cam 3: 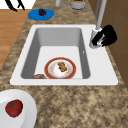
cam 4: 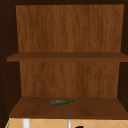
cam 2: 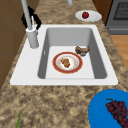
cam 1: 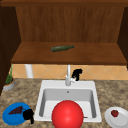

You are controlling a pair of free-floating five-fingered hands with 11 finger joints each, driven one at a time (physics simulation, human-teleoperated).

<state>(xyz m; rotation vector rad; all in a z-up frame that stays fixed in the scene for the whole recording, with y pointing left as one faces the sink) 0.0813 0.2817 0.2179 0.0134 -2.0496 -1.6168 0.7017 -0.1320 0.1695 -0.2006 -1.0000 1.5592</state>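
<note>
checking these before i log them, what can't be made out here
- Front view: a red ball hides the sink's basin middle, so the red-rimmed plate seen from the sides is covered.
- Right side view: the brown item in the basin is half hidden by the sink's near wall.
- Left side view: the faucet partly covers the right hand.
- Right side view: the left hand is cut off by the top edge.

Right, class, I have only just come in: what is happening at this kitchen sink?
The right hand is at the grey tap behind the white sink, fingers curled at the tap's base. The left hand hangs beside the blue plate of dark grapes. In the basin lie a red-rimmed plate of brown food and a small brown item. A white plate with a red tomato sits on the counter.
</note>
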